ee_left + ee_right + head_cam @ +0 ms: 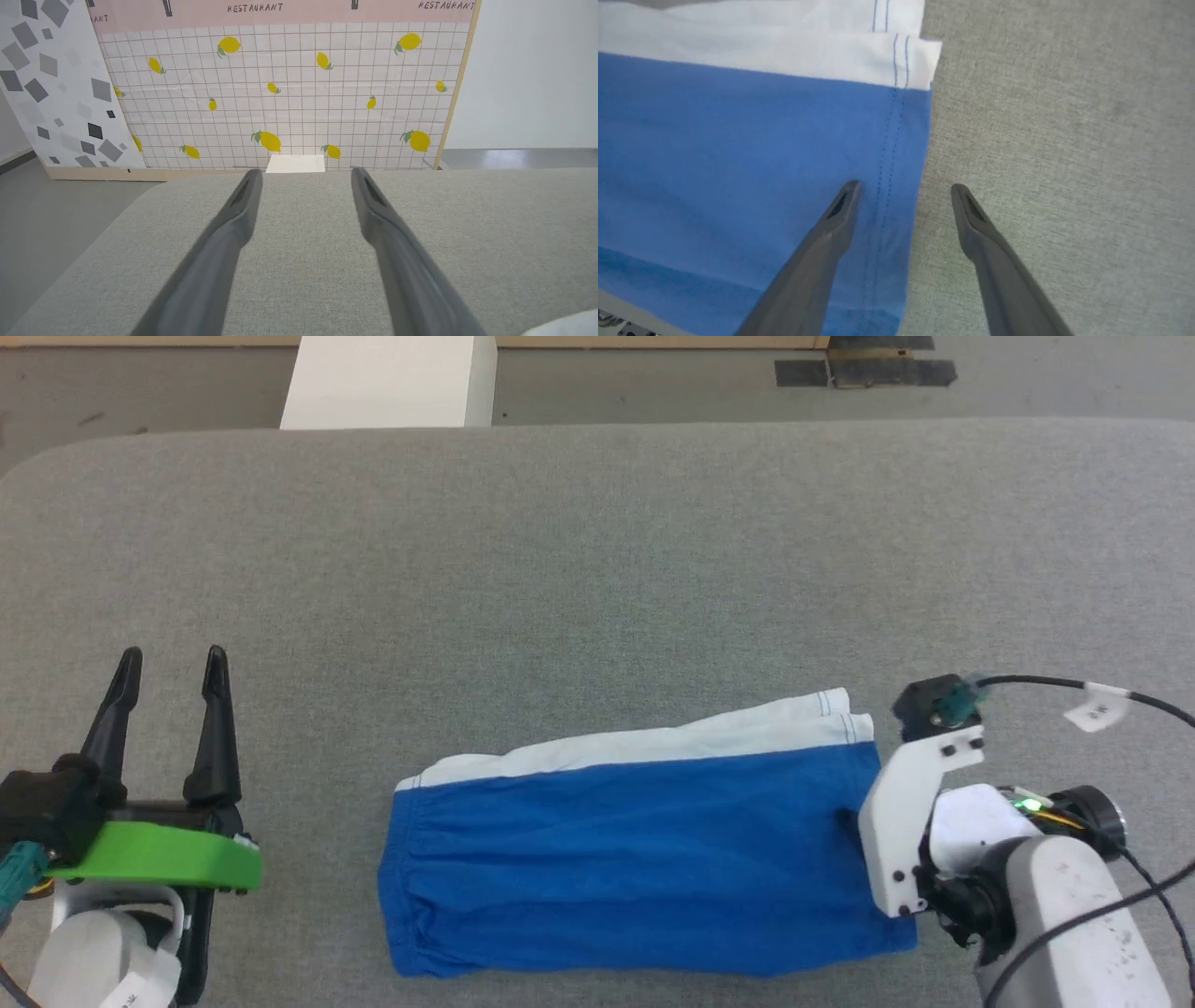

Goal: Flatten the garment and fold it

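Two grippers are sitting at the near edge of the surface [597, 569], and both are released. The left gripper [174, 658] is idling at the near left corner, fingers spread wide and gripping nothing, well apart from the cloth. The right gripper [904, 186] is hovering at the garment's hem end, fingers apart and straddling the stitched edge, one over blue cloth and the other over bare grey. I cannot tell whether either tip is touching. The garment [644, 859] is lying along the near edge, right of the middle, with its waistband pointing left and its hems pointing right, and the white stripe is running down its far long side. By my read the flattening is done and one fold is in, leg laid over leg, with only soft ripples showing near the waistband. A second fold, hem end over to waistband, is looking like what is left. Beyond it the grey padded surface is stretching bare to its rounded far corners. Past the far edge a white block [392, 383] is standing on the floor [653, 392] beside a dark mat [864, 371], and a lemon-print backdrop [289, 93] is rising behind, flanked by a grey-patterned panel [56, 84] and a pale wall [528, 70].
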Controlling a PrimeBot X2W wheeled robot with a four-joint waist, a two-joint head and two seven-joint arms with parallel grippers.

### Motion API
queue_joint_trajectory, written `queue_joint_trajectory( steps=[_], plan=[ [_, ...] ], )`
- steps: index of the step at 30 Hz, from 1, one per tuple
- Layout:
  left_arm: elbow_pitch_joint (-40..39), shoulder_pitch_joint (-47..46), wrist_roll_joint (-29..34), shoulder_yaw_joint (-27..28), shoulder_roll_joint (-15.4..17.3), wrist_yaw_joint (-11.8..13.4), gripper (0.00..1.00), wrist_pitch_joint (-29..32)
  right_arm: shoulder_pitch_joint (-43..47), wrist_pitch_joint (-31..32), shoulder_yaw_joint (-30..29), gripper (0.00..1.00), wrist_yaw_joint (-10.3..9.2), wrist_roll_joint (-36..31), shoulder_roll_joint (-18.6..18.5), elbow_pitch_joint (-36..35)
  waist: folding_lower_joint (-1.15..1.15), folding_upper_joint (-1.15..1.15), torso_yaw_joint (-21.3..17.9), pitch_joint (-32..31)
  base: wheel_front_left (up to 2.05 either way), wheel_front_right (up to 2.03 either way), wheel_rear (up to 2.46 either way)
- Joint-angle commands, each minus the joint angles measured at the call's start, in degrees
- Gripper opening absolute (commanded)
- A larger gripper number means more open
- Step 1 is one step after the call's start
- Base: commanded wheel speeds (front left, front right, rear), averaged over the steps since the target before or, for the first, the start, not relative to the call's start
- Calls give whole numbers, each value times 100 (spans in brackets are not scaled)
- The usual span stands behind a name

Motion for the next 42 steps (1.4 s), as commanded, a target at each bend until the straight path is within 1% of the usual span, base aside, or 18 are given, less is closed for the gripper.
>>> queue_joint_trajectory(
  steps=[1, 5, 6, 7, 8, 12, 16, 17, 20, 23, 26, 29, 31, 36, 38, 40, 42],
  plan=[
    [-10, -121, 44, 51, -90, -45, 100, -47, -129, 51, 99, 100, -9, -53, -3, 117, 0, 0, 42, 106, 0, 0, 0],
    [-37, -120, 116, 109, -225, -107, 100, -49, -178, 189, 314, 100, -9, -95, -3, 466, 0, 0, 44, 148, 0, 0, 0],
    [-38, -116, 116, 112, -254, -117, 100, -49, -184, 213, 335, 45, -9, -77, -3, 526, 0, 0, 40, 143, 0, 0, 0],
    [-23, -104, 112, 122, -284, -127, 100, -50, -199, 203, 324, 20, -9, -46, -3, 573, 0, 0, 30, 135, 0, 0, 0],
    [-21, -97, 119, 138, -301, -134, 100, -50, -227, 175, 300, 0, -9, -54, -3, 601, 0, 0, 15, 131, 0, 0, 0],
    [-31, -33, 147, 184, -372, -152, 100, -50, -389, 51, -133, 0, -9, -63, -3, 567, 0, 0, -47, 92, 0, 0, 0],
    [-33, 5, 166, 186, -387, -157, 100, -51, -480, 126, -785, 0, -9, -487, -19, 490, 0, 0, -69, 47, 0, 0, 0],
    [-42, 20, 173, 173, -371, -158, 100, -51, -490, 224, -1092, 0, -9, -718, -103, 451, 0, 0, -79, 35, 0, 0, 0],
    [-53, 28, 174, 131, -334, -159, 100, -51, -541, 317, -1591, 0, -9, -1003, -313, 383, 0, 0, -89, 28, 0, 0, 0],
    [-43, 43, 167, 104, -313, -159, 100, -51, -558, 376, -1916, 0, -9, -1233, -460, 348, 0, 0, -97, 11, 0, 0, 0],
    [-10, 60, 158, 65, -306, -159, 100, -51, -526, 493, -2011, 0, -9, -1384, -568, 294, 0, 0, -90, -30, 0, 0, 0],
    [29, 94, 159, 44, -312, -160, 100, -51, -456, 637, -1755, 0, -9, -1369, -677, 100, 0, 0, -86, -95, 0, 0, 0],
    [43, 127, 168, 38, -316, -160, 100, -51, -375, 837, -1415, 0, -9, -1224, -783, -116, 0, 0, -86, -140, 0, 0, 0],
    [43, 204, 184, 39, -336, -160, 100, -51, -160, 1384, -457, 0, -9, -679, -1066, -1230, 0, 0, -95, -222, 0, 0, 0],
    [43, 224, 182, 36, -345, -160, 100, -51, -86, 1587, -153, 0, -9, -465, -1094, -1675, 0, 0, -101, -238, 0, 0, 0],
    [46, 235, 181, 27, -355, -160, 100, -51, -45, 1731, 92, 0, -9, -267, -1028, -2020, 0, 0, -106, -247, 0, 0, 0],
    [51, 237, 178, 14, -363, -160, 100, -51, -42, 1811, 329, 0, -9, -116, -956, -2204, 0, 0, -106, -246, 0, 0, 0]
  ],
)
